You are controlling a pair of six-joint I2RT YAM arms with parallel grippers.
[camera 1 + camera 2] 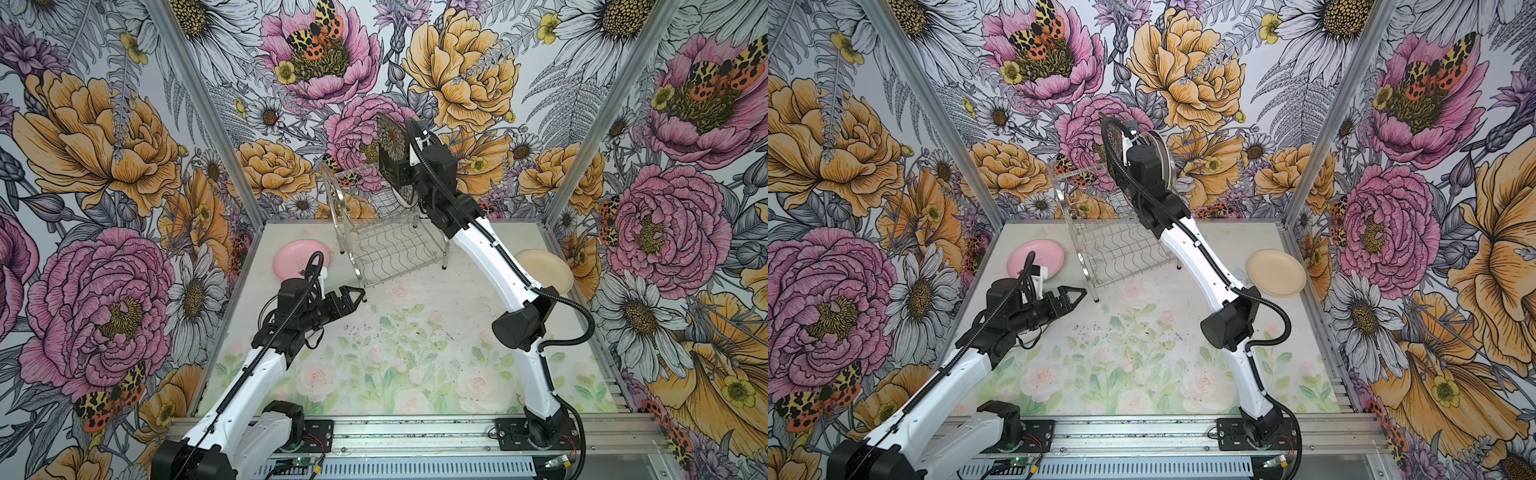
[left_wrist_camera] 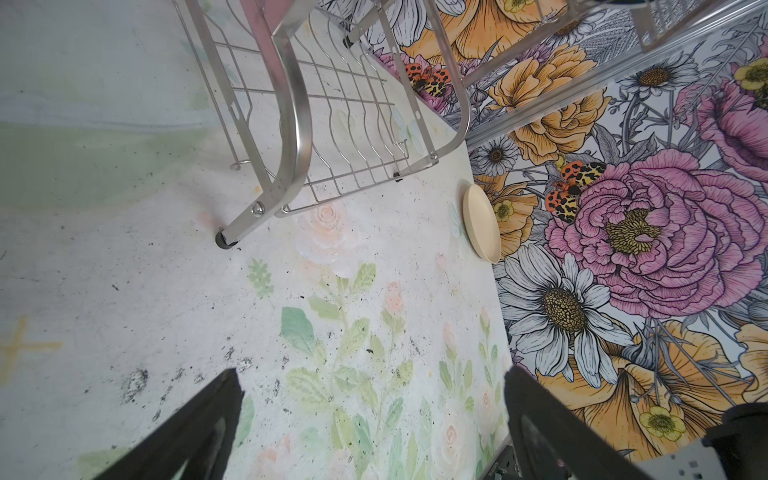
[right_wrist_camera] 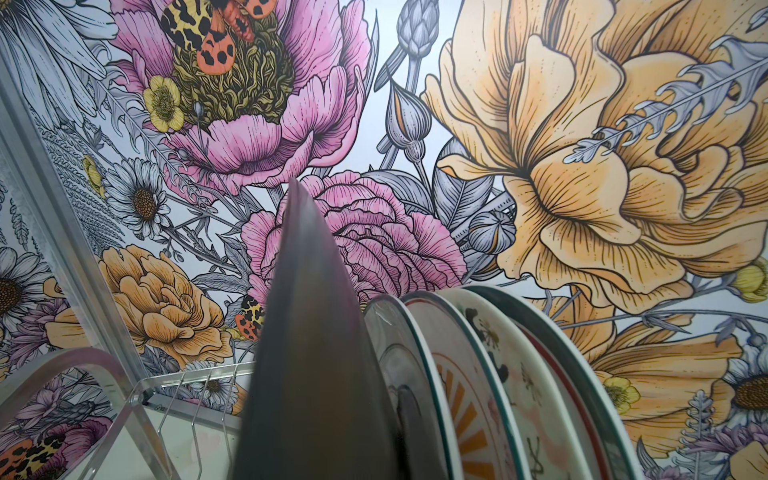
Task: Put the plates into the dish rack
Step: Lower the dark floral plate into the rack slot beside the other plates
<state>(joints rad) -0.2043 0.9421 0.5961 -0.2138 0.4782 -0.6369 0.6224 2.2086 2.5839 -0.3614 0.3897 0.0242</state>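
The dish rack (image 1: 376, 245) (image 1: 1121, 249) stands at the back of the table, with its near foot in the left wrist view (image 2: 291, 124). My right gripper (image 1: 402, 173) is shut on the dark square floral plate (image 1: 392, 149) (image 3: 307, 353), held upright at the rack's upper tier. Right beside it, several round printed plates (image 3: 478, 386) (image 1: 1165, 162) stand in the slots. A pink plate (image 1: 293, 257) (image 1: 1034, 257) lies flat left of the rack. A cream plate (image 1: 546, 270) (image 1: 1276, 272) (image 2: 481, 222) lies at the right wall. My left gripper (image 1: 353, 296) (image 2: 374, 419) hovers open and empty by the rack's front corner.
Flowered walls close in the table on three sides, with metal corner posts (image 1: 199, 104). The rack's lower wire shelf (image 1: 390, 249) holds nothing. My right arm (image 1: 490, 257) stretches across the rack's right end.
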